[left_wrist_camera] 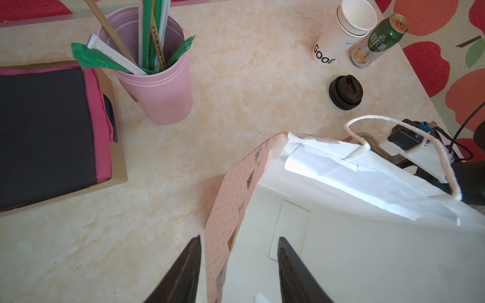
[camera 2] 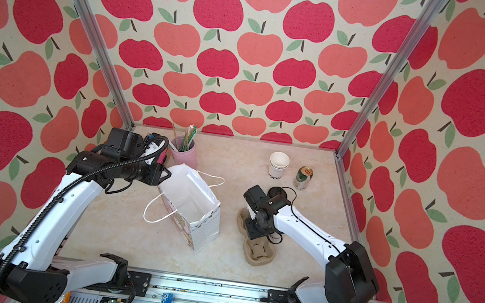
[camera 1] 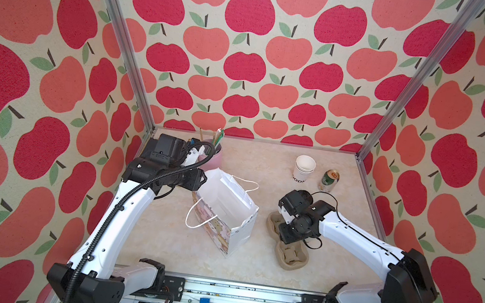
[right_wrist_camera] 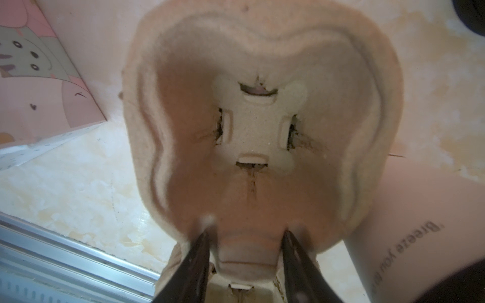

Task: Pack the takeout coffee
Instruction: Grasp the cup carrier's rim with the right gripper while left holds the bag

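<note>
Dark fingers of the right gripper (right_wrist_camera: 248, 230) are seen closest, held apart on either side of the narrow waist of the pulp cup carrier (right_wrist_camera: 262, 65). Whether they are already pressing on it cannot be told. The takeout coffee (right_wrist_camera: 420, 223) is found just beside that carrier, on the side turned away from the paper bag (camera 1: 227, 207). Only its pale lettered wall and part of its dark lid are shown. In both top views it is almost wholly hidden under the right wrist, right of centre in the frame. Its long axis is judged to be upright, though this is not settled.

The paper bag is stood open at the centre of the frame. Its upper-left rim is straddled by the left gripper (left_wrist_camera: 238, 237), whose fingers are spread with a clear gap to the paper. The right arm is judged much the nearer to the takeout coffee. A short shift away from the paper bag, toward the right of the frame, is called for before any grasp. A loose black lid (left_wrist_camera: 346, 91) is seen further back.
</note>
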